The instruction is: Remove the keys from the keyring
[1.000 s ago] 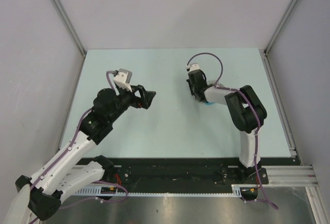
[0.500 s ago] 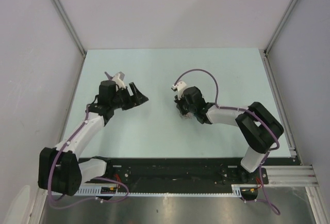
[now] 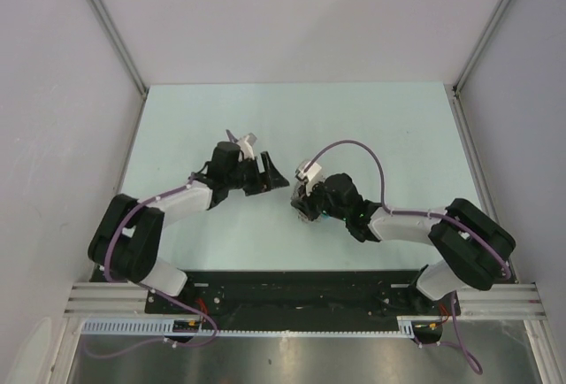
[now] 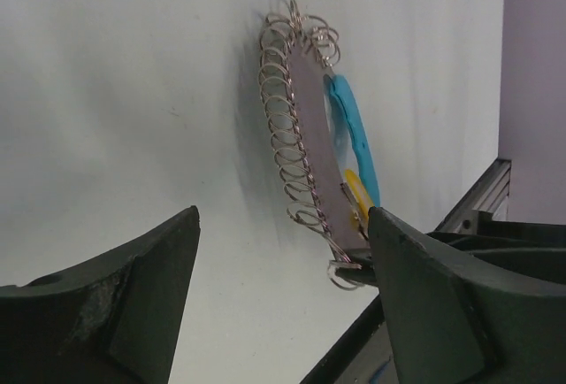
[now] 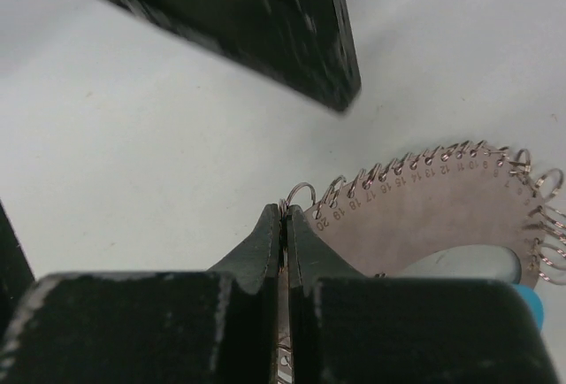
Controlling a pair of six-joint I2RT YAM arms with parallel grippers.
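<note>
Bright, even overhead light casts soft shadows on the table (image 3: 292, 119); both wrist views blur their close foreground parts.

table (image 3: 371, 119): pale green top is lying flat | walls (image 3: 292, 12): grey panels are standing around it | black strip (image 3: 301, 294): is running along near edge | metal rail (image 3: 500, 297): is lying at the strip's right end

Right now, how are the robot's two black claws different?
The left black two-finger gripper has its jaws spread wide; the right black two-finger gripper has its jaws pressed shut. The left one holds nothing, while the right one pinches the rim of the flat grey-brown numbered disc fringed with small wire rings. Both are black and point towards each other over the pale table.
</note>
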